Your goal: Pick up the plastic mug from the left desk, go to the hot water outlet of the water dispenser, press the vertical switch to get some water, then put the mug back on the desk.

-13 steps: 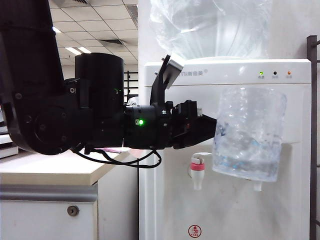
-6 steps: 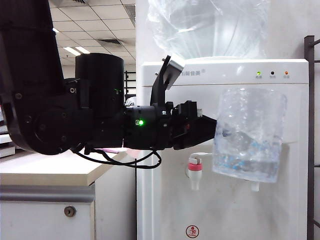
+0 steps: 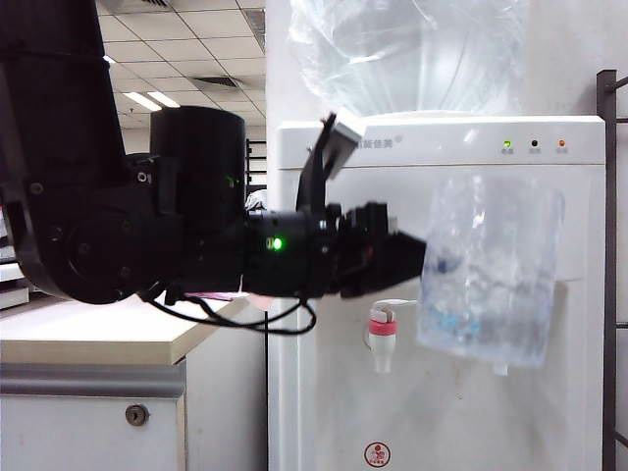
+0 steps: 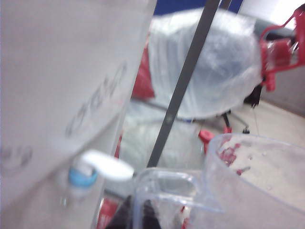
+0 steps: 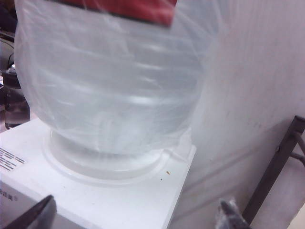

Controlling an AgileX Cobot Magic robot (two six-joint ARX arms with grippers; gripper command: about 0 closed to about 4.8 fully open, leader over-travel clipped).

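Observation:
In the exterior view my left gripper (image 3: 417, 260) reaches level from the left, shut on the handle of the clear plastic mug (image 3: 491, 275). The mug hangs upright in front of the water dispenser (image 3: 442, 137), to the right of the red-collared hot water outlet (image 3: 381, 339) and its white vertical switch (image 3: 394, 305), touching neither. The left wrist view shows the dark fingers (image 4: 147, 217) pinching the mug's handle (image 4: 167, 183) beside the blue-collared tap (image 4: 81, 176). My right gripper (image 5: 136, 212) stands open and empty over the dispenser's top, near the big clear bottle (image 5: 109, 81).
The left desk (image 3: 98, 339) with its drawer keyhole stands left of the dispenser, under the left arm. A black metal rack (image 3: 613, 245) rises at the dispenser's right. A dark bottle (image 5: 14, 100) shows behind the dispenser in the right wrist view.
The dispenser and desk have slid slightly left in the view. The mug now looks blurred and a touch tilted in the same shut grip.

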